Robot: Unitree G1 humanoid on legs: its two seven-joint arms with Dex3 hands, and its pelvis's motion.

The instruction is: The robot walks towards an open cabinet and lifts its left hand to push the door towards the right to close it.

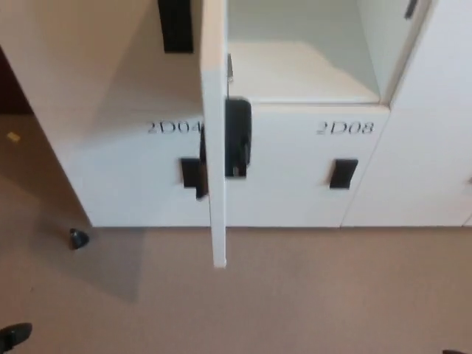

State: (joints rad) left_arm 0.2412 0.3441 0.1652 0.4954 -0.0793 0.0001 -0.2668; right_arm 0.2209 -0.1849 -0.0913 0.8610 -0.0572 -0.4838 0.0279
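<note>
Beige floor [295,295], cabinet [302,66] door [214,147] ajar

My one view comes from the camera on my head, tilted steeply down and forward. It faces the bank of white flat-fronted cabinets [295,177] at close range, their open white door [214,140] seen edge-on at centre. Beige carpeted floor [295,295] fills the bottom.
</note>
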